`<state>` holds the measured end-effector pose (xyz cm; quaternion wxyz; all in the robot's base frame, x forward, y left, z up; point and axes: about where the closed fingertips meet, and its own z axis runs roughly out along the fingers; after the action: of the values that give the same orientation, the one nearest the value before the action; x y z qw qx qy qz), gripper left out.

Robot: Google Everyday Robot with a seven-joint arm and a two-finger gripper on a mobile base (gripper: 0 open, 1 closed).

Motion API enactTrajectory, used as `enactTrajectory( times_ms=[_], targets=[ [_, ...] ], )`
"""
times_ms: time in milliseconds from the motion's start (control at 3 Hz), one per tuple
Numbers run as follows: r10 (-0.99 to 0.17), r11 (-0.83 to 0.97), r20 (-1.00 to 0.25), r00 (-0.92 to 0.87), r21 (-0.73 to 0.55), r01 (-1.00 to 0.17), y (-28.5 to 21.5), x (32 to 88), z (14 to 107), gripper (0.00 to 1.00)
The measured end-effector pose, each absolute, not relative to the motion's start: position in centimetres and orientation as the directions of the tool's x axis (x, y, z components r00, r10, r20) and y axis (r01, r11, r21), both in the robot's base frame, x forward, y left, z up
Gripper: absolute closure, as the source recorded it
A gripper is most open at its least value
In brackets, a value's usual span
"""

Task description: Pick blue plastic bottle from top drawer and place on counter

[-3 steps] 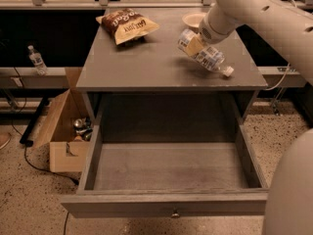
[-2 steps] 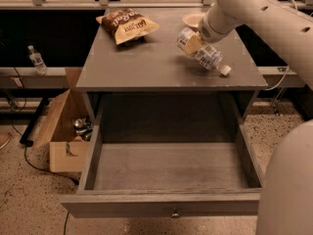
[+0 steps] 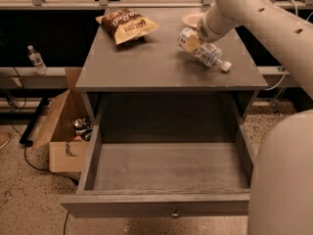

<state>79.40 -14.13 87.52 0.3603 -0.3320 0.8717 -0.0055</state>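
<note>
The blue plastic bottle is tilted over the right part of the counter, with its white cap pointing down and right, at or just above the surface. My gripper is open at the bottle's bottom end and reaches in from the upper right. The top drawer is pulled fully open below the counter. Its grey floor is bare and a small knob shows on its front.
A brown chip bag lies at the counter's back left. A white bowl sits at the back, just behind my gripper. An open cardboard box stands on the floor to the left. A tiny clear bottle stands on a left ledge.
My gripper and the bottle have shifted slightly to the left over the counter. The drawer and the chip bag have not moved.
</note>
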Motion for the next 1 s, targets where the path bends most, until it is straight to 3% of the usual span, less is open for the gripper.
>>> enactTrajectory(
  times_ms=[333,1000],
  targets=[
    [-0.582,0.78,-0.625,-0.52,-0.249,-0.575,-14.1,79.4,87.5,0.0],
    [-0.563,0.816,-0.617,-0.549,-0.313,-0.485,-18.5,76.4,91.2,0.0]
  ],
)
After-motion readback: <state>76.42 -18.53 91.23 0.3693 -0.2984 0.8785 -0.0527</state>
